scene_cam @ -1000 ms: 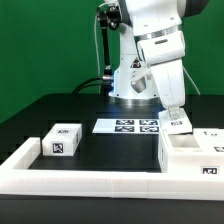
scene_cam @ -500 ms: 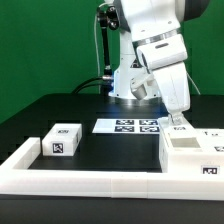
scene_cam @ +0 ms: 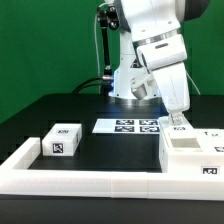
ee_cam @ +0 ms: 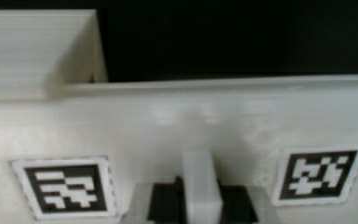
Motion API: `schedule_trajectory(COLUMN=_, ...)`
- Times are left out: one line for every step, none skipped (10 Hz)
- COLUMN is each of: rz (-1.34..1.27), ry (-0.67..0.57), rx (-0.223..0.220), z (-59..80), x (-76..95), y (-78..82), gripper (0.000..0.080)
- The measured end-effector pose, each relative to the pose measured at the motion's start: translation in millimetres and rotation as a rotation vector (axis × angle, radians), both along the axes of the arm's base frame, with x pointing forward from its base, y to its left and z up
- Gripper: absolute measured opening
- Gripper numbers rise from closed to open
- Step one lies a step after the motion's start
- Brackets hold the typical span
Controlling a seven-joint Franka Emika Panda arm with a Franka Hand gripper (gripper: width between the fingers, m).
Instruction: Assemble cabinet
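Note:
The cabinet (scene_cam: 190, 150) is a white box unit with tags at the exterior view's right, against the rail. My gripper (scene_cam: 179, 121) is down at its far top edge. In the wrist view the two dark fingers (ee_cam: 171, 203) stand close on either side of a thin white upright panel (ee_cam: 197, 178), and the gripper (ee_cam: 201, 205) looks shut on it. Behind the panel is a white cabinet face (ee_cam: 194, 120) with two tags. A separate small white box (scene_cam: 62, 140) with tags lies at the exterior view's left, away from the gripper.
The marker board (scene_cam: 128, 126) lies flat in the middle, in front of the robot's base. A long low white rail (scene_cam: 90, 181) runs along the front and turns up at the exterior view's left (scene_cam: 22, 152). The table top is black.
Between one second and half a second ago the arm shifted slightly toward the exterior view's right over the cabinet. Since then nothing has visibly moved.

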State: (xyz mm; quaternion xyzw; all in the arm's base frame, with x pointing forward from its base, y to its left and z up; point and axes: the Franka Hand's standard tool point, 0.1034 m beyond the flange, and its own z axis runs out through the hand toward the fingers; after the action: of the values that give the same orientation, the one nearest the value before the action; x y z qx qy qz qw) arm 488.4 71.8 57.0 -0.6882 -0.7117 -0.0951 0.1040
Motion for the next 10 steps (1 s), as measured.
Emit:
schedule_trajectory(rz=0.0, ry=0.0, rx=0.008, z=2.1, x=10.8, y=2.4, gripper=0.0064)
schedule_trajectory(rz=-0.014, ry=-0.007, rx=0.023, z=3.6, x=29.7, y=4.8, gripper=0.0064)
schedule_trajectory(rz=-0.024, ry=-0.002, rx=0.035, z=4.6, x=48.9, y=5.1, gripper=0.0064)
schedule_trajectory(rz=-0.023, ry=-0.006, rx=0.041, z=6.3, x=68.9, y=6.2, gripper=0.0064)
schedule_trajectory(rz=-0.013, ry=-0.028, rx=0.037, z=7.7, x=83.3, y=7.1, gripper=0.0064)
schedule_trajectory(rz=-0.012, ry=-0.03, rx=0.037, z=6.2, x=88.9, y=7.9, gripper=0.0064)
schedule_trajectory(rz=-0.012, ry=-0.03, rx=0.034, z=5.7, x=91.3, y=8.2, gripper=0.0064)
schedule_trajectory(rz=-0.013, ry=-0.025, rx=0.031, z=6.0, x=92.6, y=8.3, gripper=0.0064)
schedule_trajectory(rz=-0.02, ry=-0.025, rx=0.03, z=6.5, x=93.5, y=8.2, gripper=0.0064)
schedule_trajectory(rz=-0.022, ry=-0.024, rx=0.031, z=6.4, x=93.5, y=8.1, gripper=0.0064)
